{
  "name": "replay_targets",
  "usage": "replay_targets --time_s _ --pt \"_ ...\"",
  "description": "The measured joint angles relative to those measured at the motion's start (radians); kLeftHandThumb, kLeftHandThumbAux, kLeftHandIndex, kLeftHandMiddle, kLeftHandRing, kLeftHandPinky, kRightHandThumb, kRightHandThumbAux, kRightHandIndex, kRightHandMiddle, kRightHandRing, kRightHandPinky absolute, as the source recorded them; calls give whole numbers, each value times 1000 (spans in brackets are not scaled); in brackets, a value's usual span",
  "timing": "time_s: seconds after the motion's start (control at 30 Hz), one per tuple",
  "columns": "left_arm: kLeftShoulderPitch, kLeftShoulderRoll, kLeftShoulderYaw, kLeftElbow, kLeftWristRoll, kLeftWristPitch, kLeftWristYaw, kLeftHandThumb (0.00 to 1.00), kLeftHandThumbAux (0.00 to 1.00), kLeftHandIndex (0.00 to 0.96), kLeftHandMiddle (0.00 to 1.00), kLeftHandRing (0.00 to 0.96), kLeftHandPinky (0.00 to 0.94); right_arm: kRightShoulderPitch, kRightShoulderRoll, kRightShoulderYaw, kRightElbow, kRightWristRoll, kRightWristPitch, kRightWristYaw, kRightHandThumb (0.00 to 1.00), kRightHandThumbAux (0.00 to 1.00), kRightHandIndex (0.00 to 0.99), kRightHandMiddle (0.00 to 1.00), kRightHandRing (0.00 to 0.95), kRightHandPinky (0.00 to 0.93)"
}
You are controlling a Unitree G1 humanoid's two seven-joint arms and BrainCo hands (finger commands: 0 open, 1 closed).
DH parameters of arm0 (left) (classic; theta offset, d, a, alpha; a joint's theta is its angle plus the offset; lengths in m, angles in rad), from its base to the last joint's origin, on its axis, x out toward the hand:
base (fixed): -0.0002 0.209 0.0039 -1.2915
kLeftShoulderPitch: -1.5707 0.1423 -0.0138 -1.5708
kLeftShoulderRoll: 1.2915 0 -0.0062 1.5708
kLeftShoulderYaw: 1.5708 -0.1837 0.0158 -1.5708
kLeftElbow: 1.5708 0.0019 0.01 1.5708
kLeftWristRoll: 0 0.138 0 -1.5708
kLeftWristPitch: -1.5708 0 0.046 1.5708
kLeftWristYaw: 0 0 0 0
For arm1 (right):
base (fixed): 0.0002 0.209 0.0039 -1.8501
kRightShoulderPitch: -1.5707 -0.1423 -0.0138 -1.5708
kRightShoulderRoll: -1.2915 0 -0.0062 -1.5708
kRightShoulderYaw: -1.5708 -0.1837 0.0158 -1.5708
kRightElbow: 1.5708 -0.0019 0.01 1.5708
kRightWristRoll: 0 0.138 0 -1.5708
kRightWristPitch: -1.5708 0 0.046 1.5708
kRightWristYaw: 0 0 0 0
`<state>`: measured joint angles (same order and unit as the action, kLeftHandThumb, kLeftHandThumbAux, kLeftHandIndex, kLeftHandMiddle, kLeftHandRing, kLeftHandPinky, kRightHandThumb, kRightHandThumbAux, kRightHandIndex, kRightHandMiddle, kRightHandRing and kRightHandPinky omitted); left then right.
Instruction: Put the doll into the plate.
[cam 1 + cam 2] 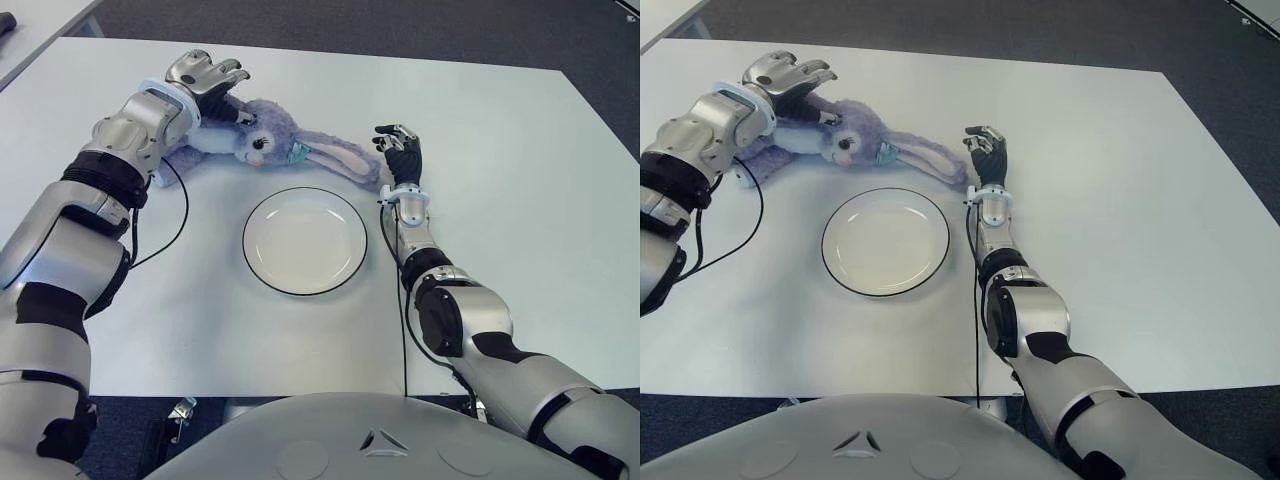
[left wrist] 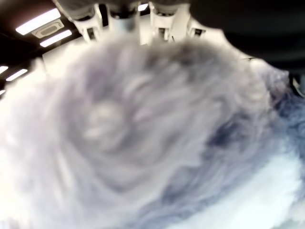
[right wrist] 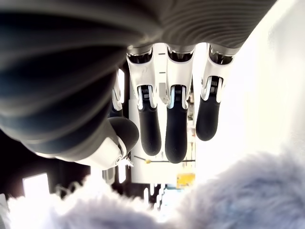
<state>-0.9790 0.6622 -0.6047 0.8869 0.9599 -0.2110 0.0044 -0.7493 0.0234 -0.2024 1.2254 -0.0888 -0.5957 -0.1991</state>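
The soft lilac plush rabbit doll point(image 1: 255, 143) lies on its side on the white table point(image 1: 520, 220), stretched along the far side of the plate, with its long ears trailing toward the table's right edge. It is wholly outside the round white plate with a thin dark rim point(image 1: 352, 262), which sits just nearer the front edge and holds nothing.

The left hand point(image 1: 207, 80) is over the doll's body end, toward the far-left corner; its wrist view is filled with fur pressed close, so the palm looks to be against the plush. Whether its fingers have closed around the body I cannot tell.

The right hand point(image 1: 987, 148) stands at the ear tips, fingers point(image 3: 175, 129) half curled and slightly apart, gripping nothing, with fur just below them.

The risk, as I judge it, lies in the doll's limpness. Lifted by one end only, it may sag, drag its ears across the plate's rim and shove the plate, or slip from a shallow hold on loose fur. It could also land draped half outside.
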Motion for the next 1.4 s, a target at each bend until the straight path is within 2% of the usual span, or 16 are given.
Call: replay_targets --time_s 0.27,0.6,1.07,1.4 --pt "-17 -1 -6 26 -6 -36 -10 233 196 0 0 0 0 0 -1 -1 0 0 0 1 723 730 414 348 393 332" --pt "-17 10 13 10 -83 -100 -106 238 225 0 0 0 0 0 -2 -2 0 0 0 1 719 731 414 348 367 322" --pt "34 61 69 -175 -219 -173 -338 209 221 0 0 0 0 0 -6 1 0 -1 0 1 717 730 413 344 359 333" --pt "91 78 117 -330 -347 -207 -517 218 269 0 0 10 9 1 -8 3 0 -1 0 1 717 731 413 339 354 329"
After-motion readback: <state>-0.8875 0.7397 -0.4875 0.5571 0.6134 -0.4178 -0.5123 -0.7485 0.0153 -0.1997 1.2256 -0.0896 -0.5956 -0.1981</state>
